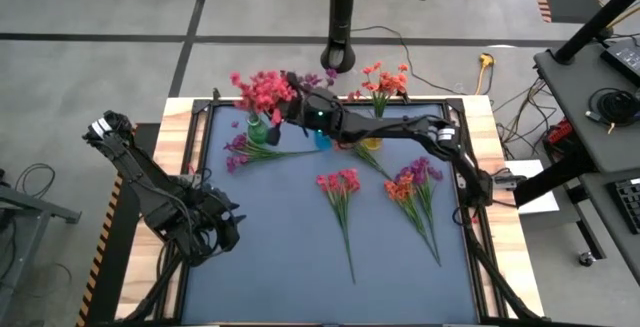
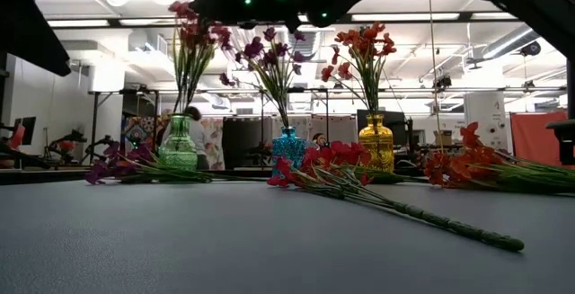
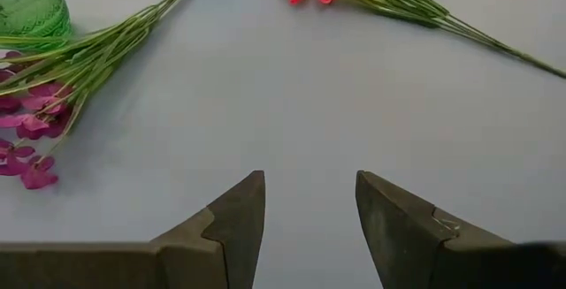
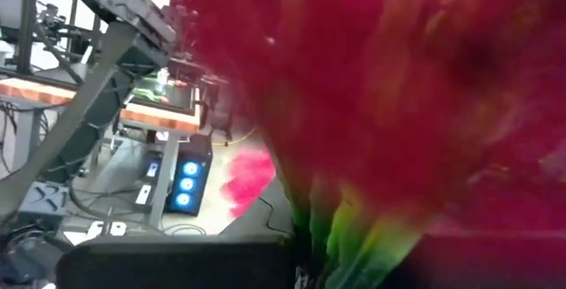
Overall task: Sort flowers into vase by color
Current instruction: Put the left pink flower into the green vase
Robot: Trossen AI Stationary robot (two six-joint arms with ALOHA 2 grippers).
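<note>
A dark blue-grey counter (image 1: 290, 257) with a light wooden border is seen on a grey concrete floor (image 1: 120, 7). A grey desk (image 1: 590, 97) carrying cables is placed beside it, and a black pole (image 1: 342, 17) is stood behind it.

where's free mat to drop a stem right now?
Bare dark blue mat between the left gripper and the loose pink-red sprig. Crowded: the far edge with green glass vase, and the purple and orange sprigs on the right.
</note>
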